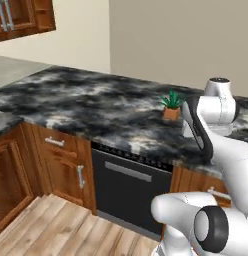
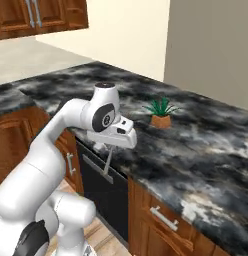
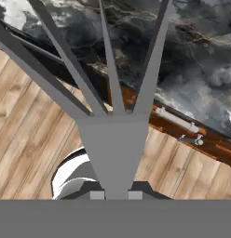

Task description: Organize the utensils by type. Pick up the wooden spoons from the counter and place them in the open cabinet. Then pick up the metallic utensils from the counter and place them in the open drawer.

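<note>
My gripper is shut on the handle of a silver-grey metal fork, whose tines fan out away from the hand. In the right base view the gripper hangs just past the front edge of the black marbled counter, with the thin fork dangling below it in front of the dishwasher. The counter runs across the left base view, where the white arm rises at the right. In the hand view the counter lies beyond the tines, above closed wooden drawer fronts.
A small potted plant stands on the counter near the arm. A black dishwasher sits under the counter between brown cabinets. Upper wall cabinets hang at the top left. Plank floor lies below.
</note>
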Motion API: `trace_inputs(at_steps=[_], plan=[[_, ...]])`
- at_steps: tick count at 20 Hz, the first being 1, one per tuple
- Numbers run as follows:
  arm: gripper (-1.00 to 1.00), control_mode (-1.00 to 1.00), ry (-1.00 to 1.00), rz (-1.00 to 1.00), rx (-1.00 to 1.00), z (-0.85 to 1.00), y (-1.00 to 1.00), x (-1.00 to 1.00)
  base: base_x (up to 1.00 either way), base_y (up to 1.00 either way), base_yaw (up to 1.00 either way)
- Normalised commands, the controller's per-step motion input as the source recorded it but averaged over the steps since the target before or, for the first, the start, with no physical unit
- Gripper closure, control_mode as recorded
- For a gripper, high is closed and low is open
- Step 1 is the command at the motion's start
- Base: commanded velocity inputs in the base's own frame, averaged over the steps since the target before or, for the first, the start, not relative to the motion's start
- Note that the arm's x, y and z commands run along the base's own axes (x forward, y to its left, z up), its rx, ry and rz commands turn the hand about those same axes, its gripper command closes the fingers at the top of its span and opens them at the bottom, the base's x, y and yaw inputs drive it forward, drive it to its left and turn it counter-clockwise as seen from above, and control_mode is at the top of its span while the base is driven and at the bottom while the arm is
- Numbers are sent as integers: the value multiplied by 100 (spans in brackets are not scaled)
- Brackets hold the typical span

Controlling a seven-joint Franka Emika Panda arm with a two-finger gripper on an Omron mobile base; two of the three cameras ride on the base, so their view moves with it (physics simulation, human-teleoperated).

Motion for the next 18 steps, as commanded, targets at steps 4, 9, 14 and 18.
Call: trace_inputs(at_steps=[4, 9, 14, 18], plan=[[100, 100, 0, 0, 0, 0, 0, 0, -60, -3, 96], [100, 100, 0, 0, 0, 0, 0, 0, -63, 0, 93], [100, 100, 0, 0, 0, 0, 0, 0, -81, 0, 73], [100, 100, 0, 0, 0, 0, 0, 0, -100, 5, 42]])
